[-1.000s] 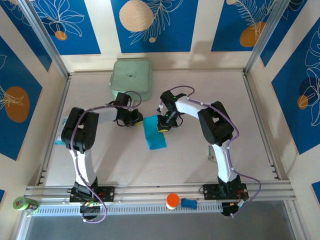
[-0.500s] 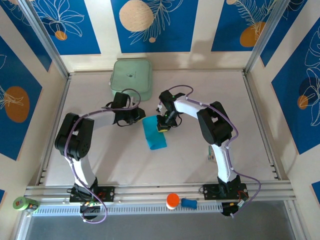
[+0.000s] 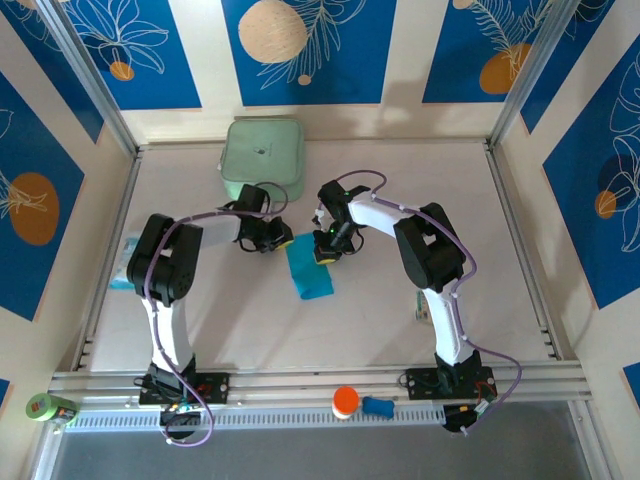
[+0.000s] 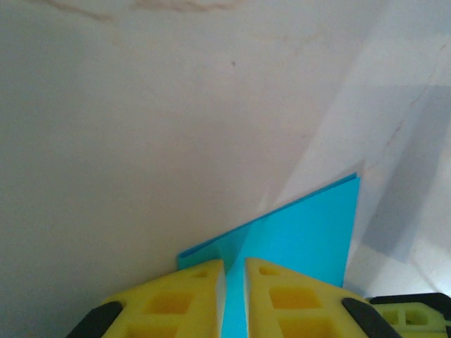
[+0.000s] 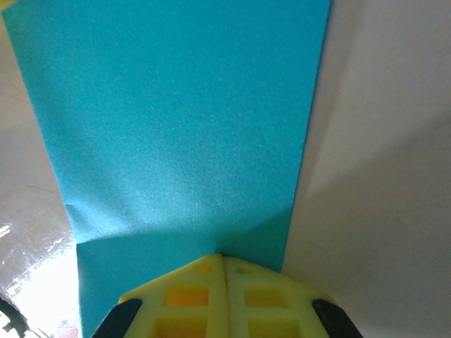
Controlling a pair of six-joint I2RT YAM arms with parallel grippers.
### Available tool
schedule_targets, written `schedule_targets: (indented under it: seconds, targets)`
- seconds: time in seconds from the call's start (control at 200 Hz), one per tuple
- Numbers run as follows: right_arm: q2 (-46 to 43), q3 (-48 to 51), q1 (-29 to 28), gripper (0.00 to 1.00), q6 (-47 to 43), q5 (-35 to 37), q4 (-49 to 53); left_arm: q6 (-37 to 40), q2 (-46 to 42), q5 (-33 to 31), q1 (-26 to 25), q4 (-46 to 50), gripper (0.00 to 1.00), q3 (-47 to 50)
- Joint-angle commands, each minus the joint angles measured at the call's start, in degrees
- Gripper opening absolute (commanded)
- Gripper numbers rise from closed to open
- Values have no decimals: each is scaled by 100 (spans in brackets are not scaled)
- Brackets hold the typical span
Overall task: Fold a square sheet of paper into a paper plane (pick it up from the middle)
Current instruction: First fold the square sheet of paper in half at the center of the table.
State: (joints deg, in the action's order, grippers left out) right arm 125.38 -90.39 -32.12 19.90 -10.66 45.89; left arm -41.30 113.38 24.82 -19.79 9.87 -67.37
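The cyan-blue paper point(image 3: 310, 270) lies folded into a narrow strip at mid-table, slanting toward the near right. My right gripper point(image 3: 326, 252) is at its far right corner. In the right wrist view the yellow fingertips point(image 5: 204, 282) meet with no gap at the paper's point(image 5: 183, 120) near edge, shut on it, and the sheet bends up toward them. My left gripper point(image 3: 279, 240) is at the far left corner. Its yellow fingers point(image 4: 190, 296) stand a narrow slit apart, with the paper point(image 4: 303, 232) and one creased fold running into the slit.
The pale green box point(image 3: 262, 158) sits just beyond the left gripper. A light-blue packet lies by the left rail. An orange-capped item point(image 3: 345, 401), a blue piece point(image 3: 378, 406) and a green can point(image 3: 48, 407) rest on the front rail.
My left gripper has slid right and slightly nearer, from beside the box onto the paper's far left corner, and its elbow swung. The right gripper and the paper have stayed put.
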Motion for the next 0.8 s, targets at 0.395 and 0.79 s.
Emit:
schedule_targets:
  seconds: [0.395, 0.79]
  targets:
    - [825, 337, 67, 0, -359, 1427, 447, -272, -581, 507, -246, -81, 20, 179]
    - [902, -22, 74, 1, -1180, 634, 780, -311, -103, 319, -427, 49, 17, 269]
